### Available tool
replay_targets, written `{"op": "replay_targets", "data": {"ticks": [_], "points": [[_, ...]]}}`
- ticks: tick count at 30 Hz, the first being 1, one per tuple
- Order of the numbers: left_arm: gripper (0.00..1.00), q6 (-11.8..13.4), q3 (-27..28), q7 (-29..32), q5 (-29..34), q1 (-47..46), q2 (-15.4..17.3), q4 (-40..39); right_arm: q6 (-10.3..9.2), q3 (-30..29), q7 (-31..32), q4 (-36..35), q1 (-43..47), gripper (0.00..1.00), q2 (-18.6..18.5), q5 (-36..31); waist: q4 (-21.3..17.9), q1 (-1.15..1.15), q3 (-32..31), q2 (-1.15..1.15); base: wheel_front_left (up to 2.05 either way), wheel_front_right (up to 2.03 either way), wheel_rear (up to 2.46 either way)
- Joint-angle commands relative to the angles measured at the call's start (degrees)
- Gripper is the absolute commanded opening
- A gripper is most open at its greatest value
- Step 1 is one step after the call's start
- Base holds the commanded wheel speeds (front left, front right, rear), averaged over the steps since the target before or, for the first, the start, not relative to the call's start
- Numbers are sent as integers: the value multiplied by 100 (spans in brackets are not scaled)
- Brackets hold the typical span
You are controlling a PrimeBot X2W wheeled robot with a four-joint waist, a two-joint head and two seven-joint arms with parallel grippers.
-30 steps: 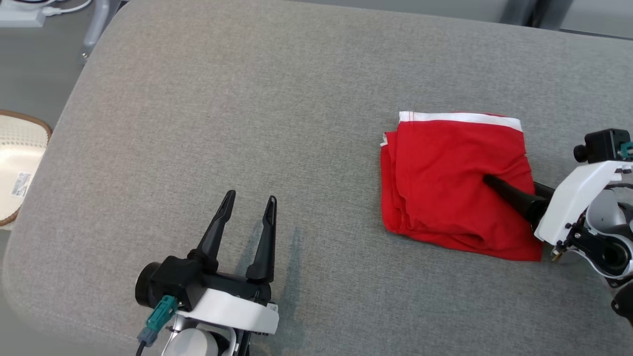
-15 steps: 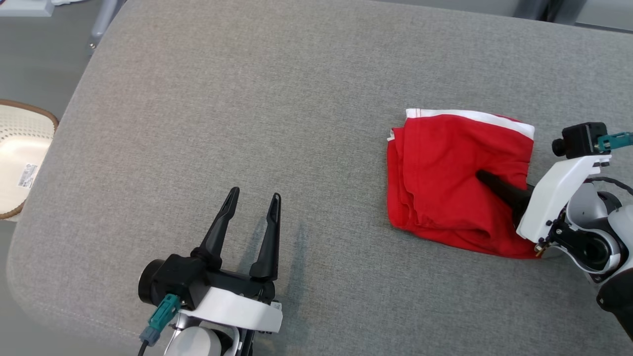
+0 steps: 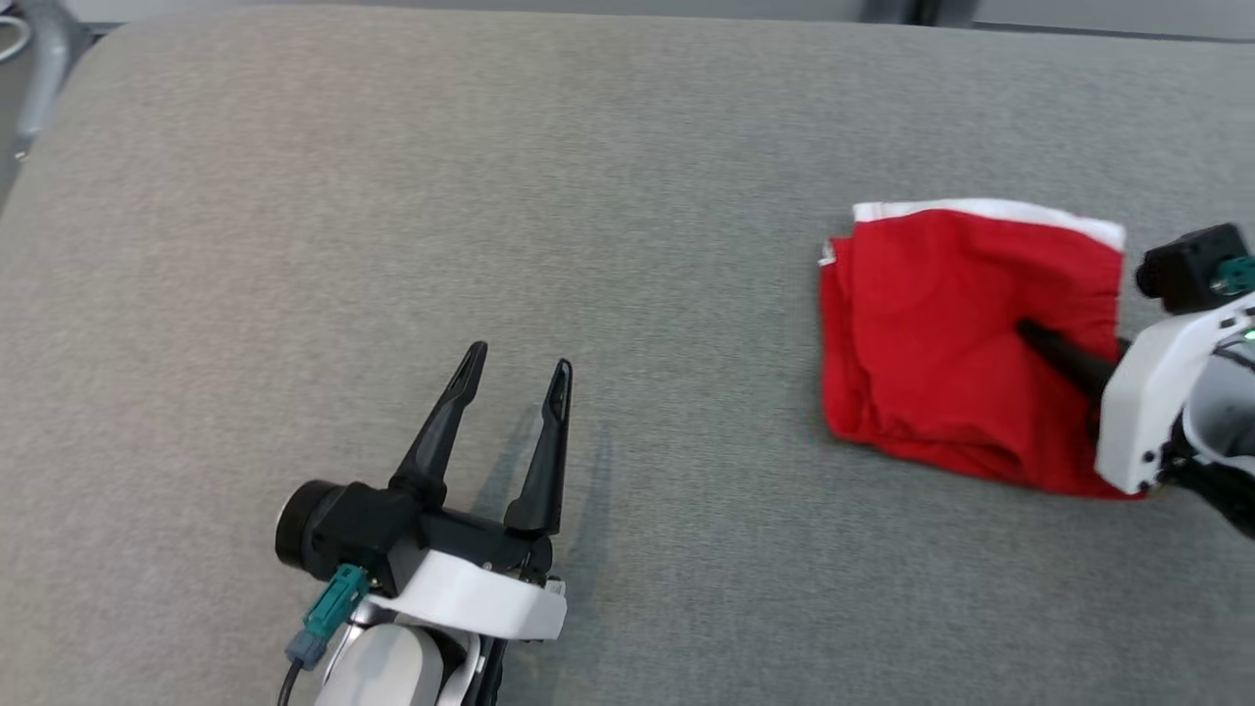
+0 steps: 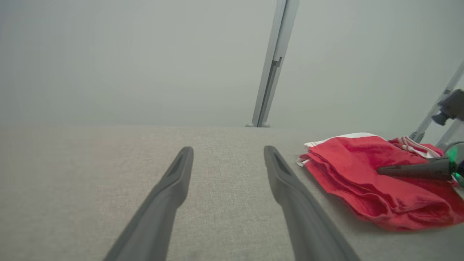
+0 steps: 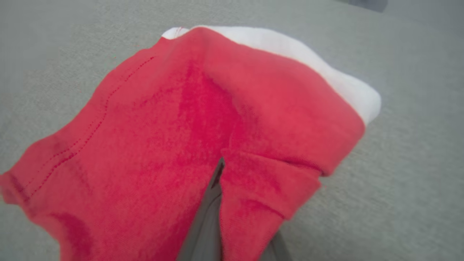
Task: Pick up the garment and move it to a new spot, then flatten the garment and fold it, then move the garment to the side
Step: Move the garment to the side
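Head looks down from above — wrists sit low, all sharing the garment.

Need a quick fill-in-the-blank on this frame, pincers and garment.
1. The folded red fabric garment lies toward the robot's ____ side of the grey fabric surface.
2. The right pincer is ____ on the garment.
3. The left pincer, over bare surface, has its jaws ____.
4. The band along the garment's far edge is ____.
Missing: right, shut, open, white.

We see a grey woven fabric surface with a rounded far-left corner; beyond its far edge, a pale metal post against a plain grey background.
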Motion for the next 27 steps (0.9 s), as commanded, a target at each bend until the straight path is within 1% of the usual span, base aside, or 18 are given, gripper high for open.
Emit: {"op": "replay_targets", "data": {"ticks": [1, 6, 10, 13, 17, 19, 20, 23, 27], "points": [[100, -41, 9, -11, 67, -135, 20, -21, -2, 32, -97, -55, -116, 0, -184, -18, -315, 0, 80, 0, 0, 0, 0], [100, -137, -102, -10, 198, -421, 22, -97, -2, 265, -192, -302, -446, 0, -777, -165, -797, 0, 426, 0, 0, 0, 0], [100, -187, -209, -11, 300, -701, 24, -133, -3, 286, -312, -439, -777, 0, -1285, -262, -1138, 0, 745, 0, 0, 0, 0], [100, -220, -313, -10, 342, -937, 25, -133, -2, 306, -420, -465, -949, 0, -1719, -387, -1283, 0, 979, 0, 0, 0, 0], [100, -252, -432, -10, 373, -1258, 25, -127, -3, 224, -638, -535, -1196, 0, -2281, -456, -1398, 0, 1346, 0, 0, 0, 0], [100, -270, -471, -10, 390, -1362, 25, -95, -2, 227, -720, -533, -1240, 0, -2506, -545, -1416, 0, 1473, 0, 0, 0, 0], [100, -270, -471, -10, 390, -1362, 25, -95, -2, 227, -720, -533, -1240, 0, -2506, -545, -1416, 0, 1473, 0, 0, 0, 0], [100, -299, -508, -10, 411, -1497, 23, -75, -3, 160, -810, -478, -1324, 0, -2791, -632, -1416, 0, 1626, 0, 0, 0, 0], [100, -339, -516, -10, 450, -1581, 23, -42, -3, 63, -874, -310, -1350, 0, -3059, -712, -1379, 0, 1776, 0, 0, 0, 0]]}}
